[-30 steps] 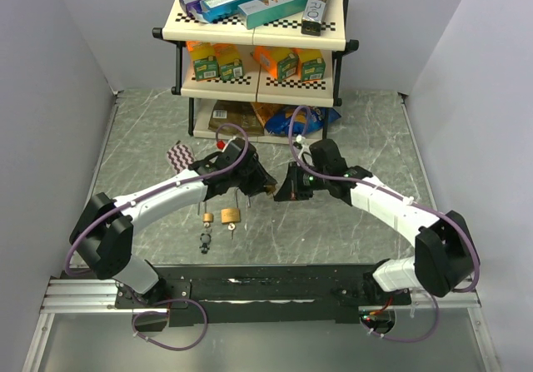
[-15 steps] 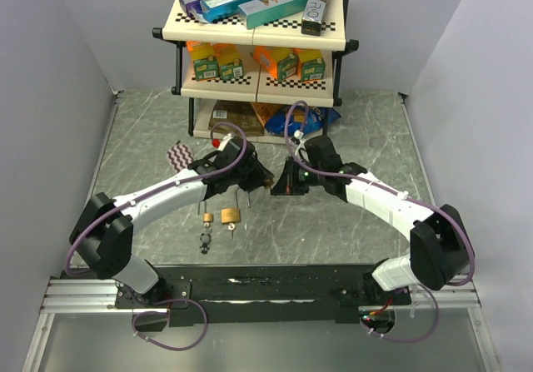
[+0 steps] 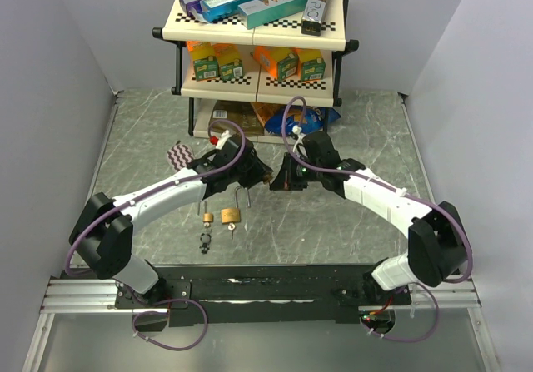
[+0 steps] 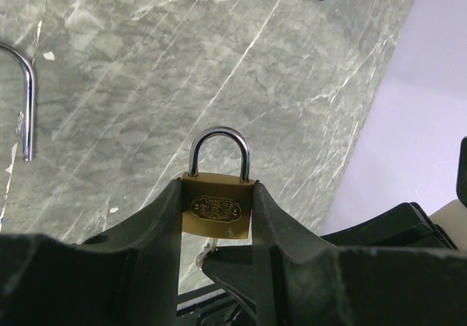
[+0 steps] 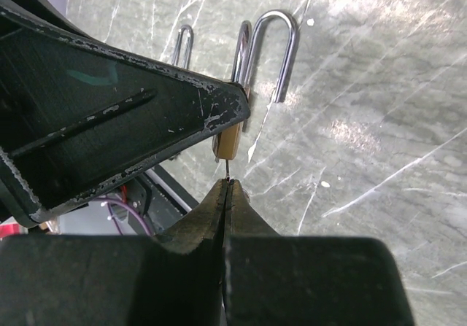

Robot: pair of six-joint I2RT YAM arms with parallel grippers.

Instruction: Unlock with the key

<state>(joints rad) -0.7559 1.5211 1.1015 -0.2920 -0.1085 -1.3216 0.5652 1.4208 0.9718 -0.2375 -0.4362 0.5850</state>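
While aloft, padlock (image 4: 217,208) edge at key (image 5: 229,173).

Brass-gold padlock (image 4: 217,209) with a shiny silver shackle (image 4: 219,130), grey white-veined marble table (image 4: 146,71), cream shelf (image 3: 250,35) up top with black-and-white checker strips, orange-and-green boxes (image 3: 229,62).
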